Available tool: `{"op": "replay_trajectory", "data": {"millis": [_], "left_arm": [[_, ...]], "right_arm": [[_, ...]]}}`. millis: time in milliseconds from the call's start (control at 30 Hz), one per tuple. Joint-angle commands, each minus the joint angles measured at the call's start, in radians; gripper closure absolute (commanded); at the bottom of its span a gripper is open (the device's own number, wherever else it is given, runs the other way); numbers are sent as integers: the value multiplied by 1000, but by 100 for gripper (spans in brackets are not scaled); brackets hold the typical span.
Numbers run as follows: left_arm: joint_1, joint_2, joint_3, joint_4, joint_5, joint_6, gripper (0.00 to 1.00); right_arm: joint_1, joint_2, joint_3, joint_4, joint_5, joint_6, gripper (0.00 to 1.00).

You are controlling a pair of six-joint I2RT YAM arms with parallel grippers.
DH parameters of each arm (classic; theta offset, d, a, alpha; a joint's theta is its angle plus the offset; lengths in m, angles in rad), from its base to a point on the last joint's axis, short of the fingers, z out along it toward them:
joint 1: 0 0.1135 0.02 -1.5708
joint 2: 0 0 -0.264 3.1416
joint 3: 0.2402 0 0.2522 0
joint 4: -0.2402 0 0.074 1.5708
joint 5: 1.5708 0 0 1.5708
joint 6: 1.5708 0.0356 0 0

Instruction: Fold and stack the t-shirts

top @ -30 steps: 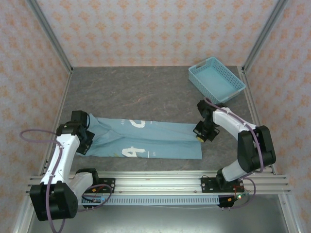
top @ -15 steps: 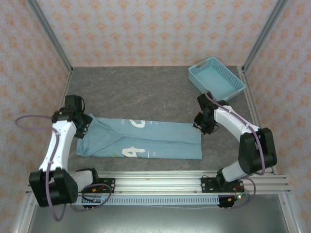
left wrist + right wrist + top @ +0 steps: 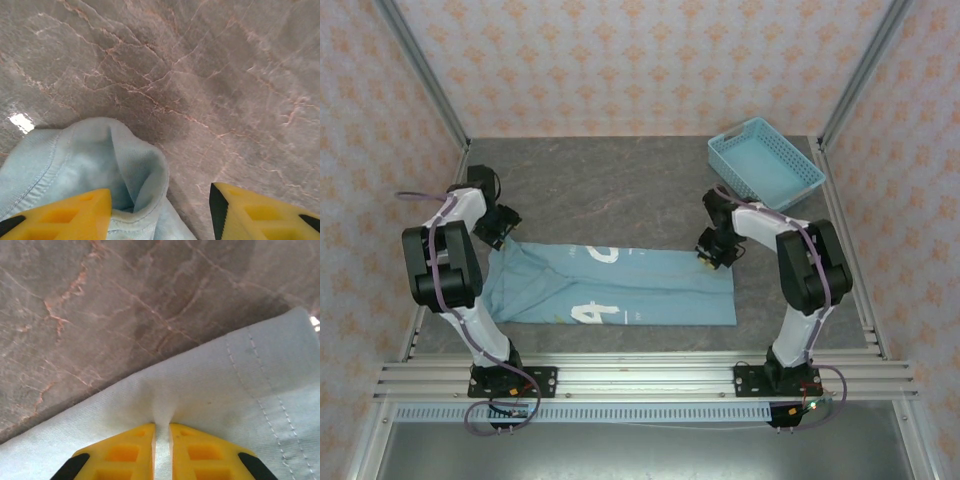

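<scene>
left claw released, right claw clenched on the t-shirt

the t-shirt is laid out as a long band on the grey tabletop, its long axis running left to right. each arm is placed at one far corner of the band, the left at the left end and the right at the right end. from the left wrist, the jaws are seen standing apart over bunched cloth, a rolled edge lying by one yellow finger, with nothing gripped. from the right wrist, a small pleat of plain cloth is seen pinched between nearly closed jaws. a left grip is judged to be needed before the far edge can be drawn toward the arms. a light blue lattice basket is set at the far right corner, well apart from the cloth; whether anything lies in it cannot be told.
</scene>
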State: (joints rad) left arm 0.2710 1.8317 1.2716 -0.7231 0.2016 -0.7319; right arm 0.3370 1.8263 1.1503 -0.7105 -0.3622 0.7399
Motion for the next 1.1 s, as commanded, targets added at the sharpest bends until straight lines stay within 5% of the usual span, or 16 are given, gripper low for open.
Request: {"op": "replay_trajectory", "data": {"millis": [0,200,367,767,1067], "left_arm": [[8,9,6,-34,-31,65,49],[8,36,19,-58,-100,94,82],[19,27,28,-47,-129,131,100],[22,125,152,4,-49,136,100],[22,-66,29,-64,-113,106,61]], "right_arm": [[-1,44,21,-32,61,8,85],[-16,96,60,-72,130,7,88],[-59,145,126,-89,185,-6,94],[-101,300,391,-138,213,-37,98],[-94,204,417,-149,206,-156,76]]}}
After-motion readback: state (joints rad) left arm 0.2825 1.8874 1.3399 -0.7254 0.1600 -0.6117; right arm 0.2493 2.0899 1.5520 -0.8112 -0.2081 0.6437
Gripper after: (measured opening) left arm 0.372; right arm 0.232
